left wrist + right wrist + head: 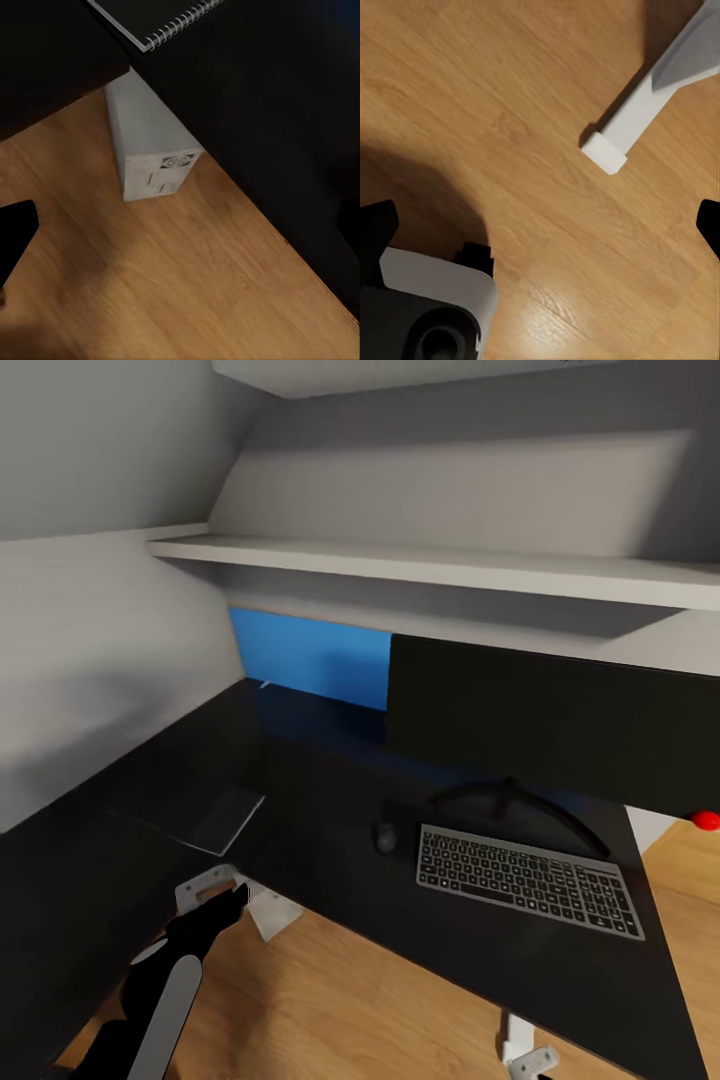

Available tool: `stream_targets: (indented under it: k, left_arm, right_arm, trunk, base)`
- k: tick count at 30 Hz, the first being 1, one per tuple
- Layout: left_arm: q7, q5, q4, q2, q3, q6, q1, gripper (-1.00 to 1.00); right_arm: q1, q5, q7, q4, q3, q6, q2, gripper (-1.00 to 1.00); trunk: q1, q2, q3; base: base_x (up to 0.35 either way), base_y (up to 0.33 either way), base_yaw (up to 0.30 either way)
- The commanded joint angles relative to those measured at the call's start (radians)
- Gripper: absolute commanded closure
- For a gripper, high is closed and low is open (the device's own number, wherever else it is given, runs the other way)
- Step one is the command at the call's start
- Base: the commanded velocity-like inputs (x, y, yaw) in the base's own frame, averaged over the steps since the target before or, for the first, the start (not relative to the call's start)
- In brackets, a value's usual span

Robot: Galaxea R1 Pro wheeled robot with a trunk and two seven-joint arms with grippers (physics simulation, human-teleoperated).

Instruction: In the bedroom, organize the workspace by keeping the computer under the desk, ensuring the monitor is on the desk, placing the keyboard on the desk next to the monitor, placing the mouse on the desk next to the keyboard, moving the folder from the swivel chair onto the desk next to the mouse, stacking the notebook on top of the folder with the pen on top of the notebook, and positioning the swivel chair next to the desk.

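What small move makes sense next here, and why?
Probably back away from the desk, turning slightly left, with the arms held still. The monitor, keyboard and mouse already sit together on the desk, the notebook lies apart, and both grippers look empty.

the left arm (165,1000) is glossy black with a long pale grey panel along its forearm, narrowing to a black wrist; the robot's base (424,315) is white over black, with a round dark socket
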Motion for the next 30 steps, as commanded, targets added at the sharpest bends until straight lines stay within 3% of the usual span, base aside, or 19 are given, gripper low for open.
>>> stream_targets:
  k: [1, 9, 22, 30]
  left_arm:
    - [0.010, 0.010, -0.001, 0.000, -0.001, 0.001, -0.001, -1.00]
    - [0.011, 0.010, -0.001, -0.006, -0.004, -0.001, 0.009, -1.00]
    - [0.012, 0.010, 0.002, -0.011, -0.005, -0.001, 0.011, -1.00]
    - [0.012, 0.011, 0.002, -0.013, -0.007, -0.001, 0.017, -1.00]
  right_arm:
    - [-0.001, 0.009, 0.008, -0.003, -0.006, -0.003, 0.002, -1.00]
    - [-0.018, 0.009, 0.006, 0.006, -0.003, 0.037, 0.002, -1.00]
    - [-0.032, 0.009, 0.005, 0.017, -0.002, 0.046, 0.002, -1.00]
    - [-0.066, 0.010, 0.004, 0.059, -0.002, 0.047, 0.002, -1.00]
  trunk:
    - [0.000, -0.001, 0.000]
    - [0.000, -0.001, 0.009]
    - [0.000, -0.001, 0.023]
    - [0.000, -0.001, 0.031]
  base:
    - [0.000, 0.000, 0.215]
    - [-0.028, -0.027, 0.219]
    - [-0.225, -0.198, 0.230]
    - [-0.087, -0.072, 0.238]
